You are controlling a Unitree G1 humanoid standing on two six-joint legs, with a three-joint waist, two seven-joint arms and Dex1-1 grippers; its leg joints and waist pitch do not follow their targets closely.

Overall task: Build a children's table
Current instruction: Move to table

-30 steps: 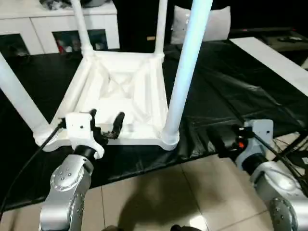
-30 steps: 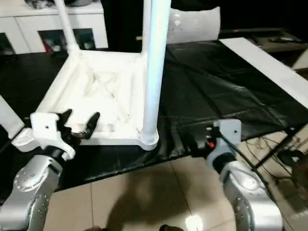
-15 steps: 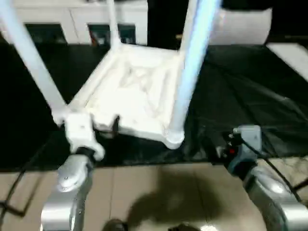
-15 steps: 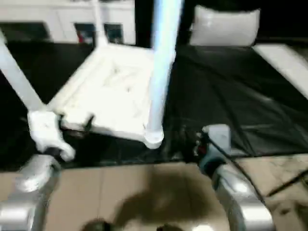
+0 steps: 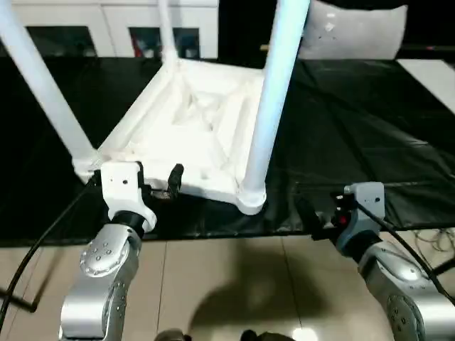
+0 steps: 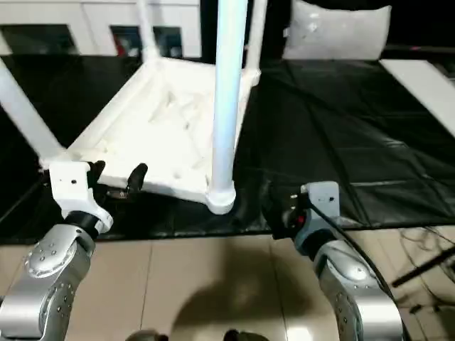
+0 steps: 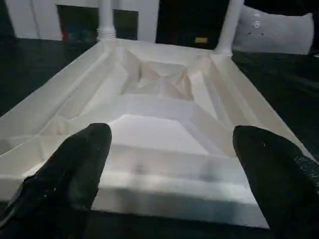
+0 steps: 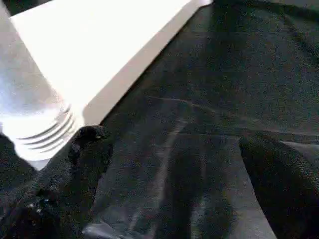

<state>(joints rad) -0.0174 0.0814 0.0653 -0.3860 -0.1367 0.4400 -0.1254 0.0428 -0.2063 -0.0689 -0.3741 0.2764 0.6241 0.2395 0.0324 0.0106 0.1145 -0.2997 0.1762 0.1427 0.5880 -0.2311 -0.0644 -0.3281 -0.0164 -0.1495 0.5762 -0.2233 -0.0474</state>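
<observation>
On the black sheet (image 5: 370, 135), table (image 5: 192, 135) lay upside down, legs up; cabinet (image 5: 106, 28) behind. Left gripper (image 5: 158, 177) and right gripper (image 6: 274, 206): jaws wide, empty.

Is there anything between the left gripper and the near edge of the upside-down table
Nothing visible. The open left gripper faces the table's near rim directly, with bare black sheet below.

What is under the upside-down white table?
The children's table lies on a black sheet spread over a raised table top. Whatever is beneath the sheet there is covered; bare tan tiles show near the robot.
</observation>
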